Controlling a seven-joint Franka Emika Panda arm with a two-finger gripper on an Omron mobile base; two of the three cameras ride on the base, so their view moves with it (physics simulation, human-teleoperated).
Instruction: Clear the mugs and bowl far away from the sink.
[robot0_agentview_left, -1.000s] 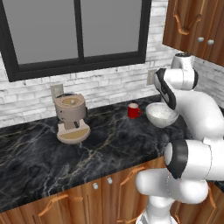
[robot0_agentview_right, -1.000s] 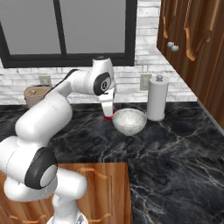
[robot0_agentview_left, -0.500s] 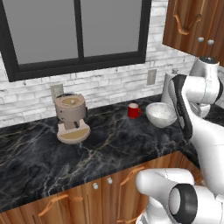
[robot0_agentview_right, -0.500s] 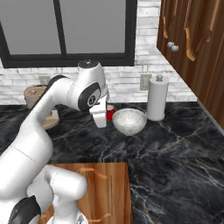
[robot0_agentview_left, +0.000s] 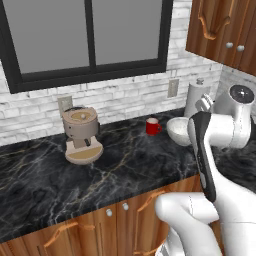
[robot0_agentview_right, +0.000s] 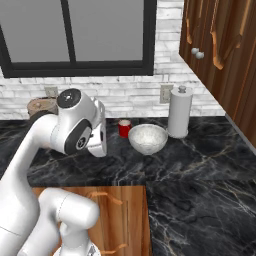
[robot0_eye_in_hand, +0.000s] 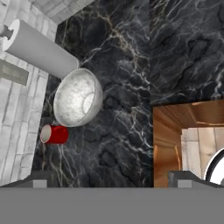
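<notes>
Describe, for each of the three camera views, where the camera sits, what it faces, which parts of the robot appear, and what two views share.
Left base view: behind the arm's left, facing the counter, coffee machine and window; white arm at right.
Right base view: behind its right, facing the paper towel roll; arm at left.
Hand view: on the hand, above the counter; open tool with fingertips at bottom.
Shared: red mug beside the bowl.
</notes>
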